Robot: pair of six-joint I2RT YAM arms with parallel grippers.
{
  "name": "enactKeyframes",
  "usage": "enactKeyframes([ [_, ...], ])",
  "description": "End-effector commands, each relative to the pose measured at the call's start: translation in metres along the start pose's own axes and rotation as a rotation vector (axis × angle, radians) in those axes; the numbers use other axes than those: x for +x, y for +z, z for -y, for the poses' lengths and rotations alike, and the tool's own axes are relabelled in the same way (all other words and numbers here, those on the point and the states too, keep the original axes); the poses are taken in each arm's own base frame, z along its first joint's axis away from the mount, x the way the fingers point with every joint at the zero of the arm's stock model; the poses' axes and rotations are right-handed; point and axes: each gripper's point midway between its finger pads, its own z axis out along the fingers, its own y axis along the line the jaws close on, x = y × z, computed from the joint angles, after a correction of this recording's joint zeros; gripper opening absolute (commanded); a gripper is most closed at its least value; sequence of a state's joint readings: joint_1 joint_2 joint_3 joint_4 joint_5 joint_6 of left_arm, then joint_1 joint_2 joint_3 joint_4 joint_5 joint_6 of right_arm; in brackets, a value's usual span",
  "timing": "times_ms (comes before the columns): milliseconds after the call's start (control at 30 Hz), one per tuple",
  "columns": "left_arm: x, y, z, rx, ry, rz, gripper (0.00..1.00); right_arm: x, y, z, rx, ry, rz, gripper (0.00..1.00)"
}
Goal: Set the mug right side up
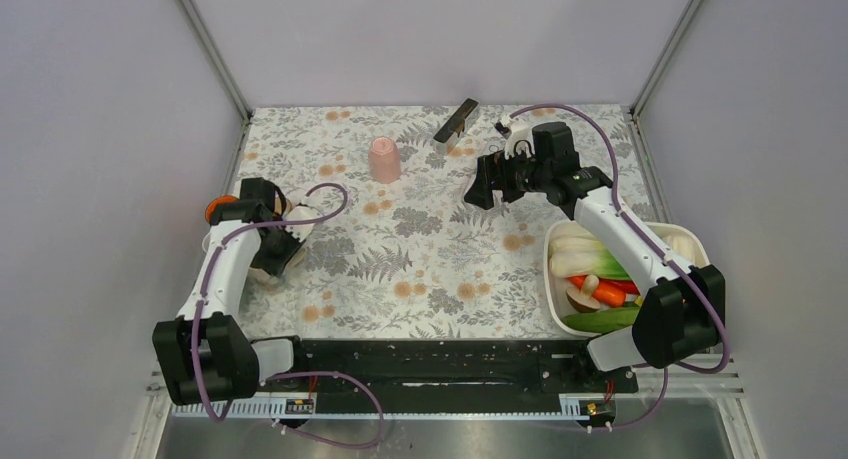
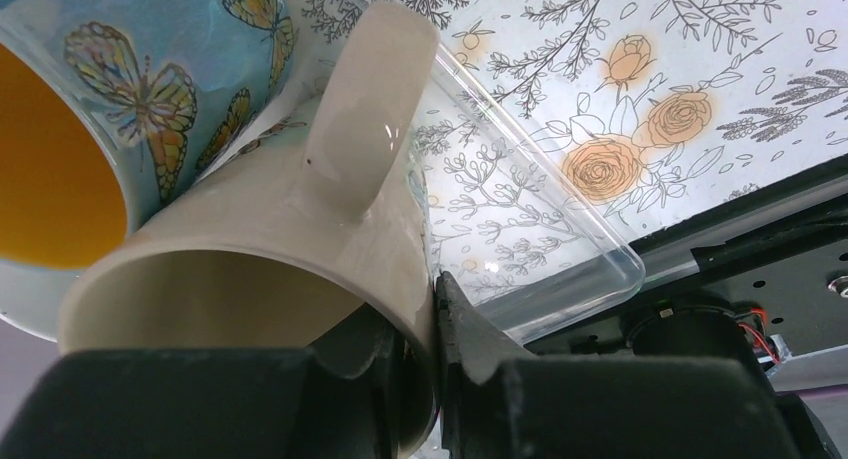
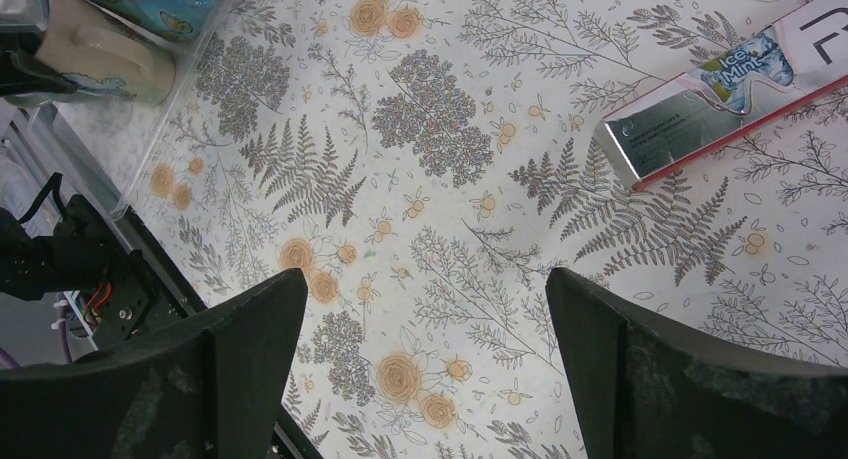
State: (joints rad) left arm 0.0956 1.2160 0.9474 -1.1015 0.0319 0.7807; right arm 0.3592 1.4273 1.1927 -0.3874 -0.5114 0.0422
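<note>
Mug (image 2: pixel 300 229) in clear tray (image 2: pixel 548 179), left hand (image 2: pixel 425 324) pinching rim.

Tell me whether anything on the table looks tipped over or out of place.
The cream mug stands upright in the clear tray, beside the butterfly mug, also upright. The left fingers pinch the cream mug's rim.

The flat box (image 3: pixel 720 94) reads "Ice Mint" (other lettering is cut off).
</note>
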Motion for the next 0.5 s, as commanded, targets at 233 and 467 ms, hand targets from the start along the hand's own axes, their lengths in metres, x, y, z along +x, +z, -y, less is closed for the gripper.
enactKeyframes([
  [233,-0.021,-0.022,-0.017,-0.016,0.014,0.148,0.58,-0.028,0.002,0.009,0.072,0.017,0.062,0.99],
  [467,-0.046,-0.066,-0.019,-0.017,0.035,0.261,0.69,-0.083,0.038,0.015,0.175,0.057,0.108,0.99],
])
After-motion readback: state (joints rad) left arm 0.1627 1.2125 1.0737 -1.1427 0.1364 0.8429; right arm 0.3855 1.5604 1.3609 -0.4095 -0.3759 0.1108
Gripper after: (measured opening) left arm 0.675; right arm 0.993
